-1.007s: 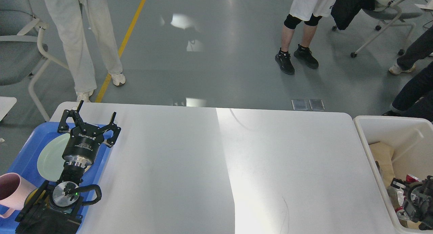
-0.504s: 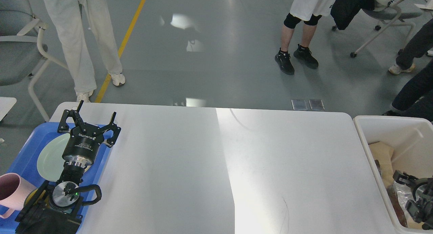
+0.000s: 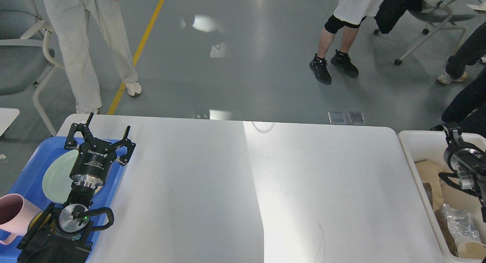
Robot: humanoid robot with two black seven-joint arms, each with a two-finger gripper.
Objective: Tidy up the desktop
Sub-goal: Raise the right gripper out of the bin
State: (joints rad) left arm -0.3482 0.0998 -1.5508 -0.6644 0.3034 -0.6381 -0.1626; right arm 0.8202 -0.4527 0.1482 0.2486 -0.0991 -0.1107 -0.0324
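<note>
- Where the blue tray [image 3: 28, 168] lies at the near left, it holds a pale green plate [image 3: 57, 177] and a pink cup [image 3: 13, 213].
- Left gripper [image 3: 99, 130] hangs over the tray's far right part, fingers spread wide, holding nothing.
- Desktop [image 3: 243, 190] fills the middle, white and seamed.
- Right gripper [image 3: 453, 135] hangs over the white bin [image 3: 414, 149] at far right; its fingers cannot be told apart.

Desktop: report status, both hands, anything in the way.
Left hand open, empty, over blue tray. Right hand above white bin, grip state unclear. Desktop bare, nothing in the way.
</note>
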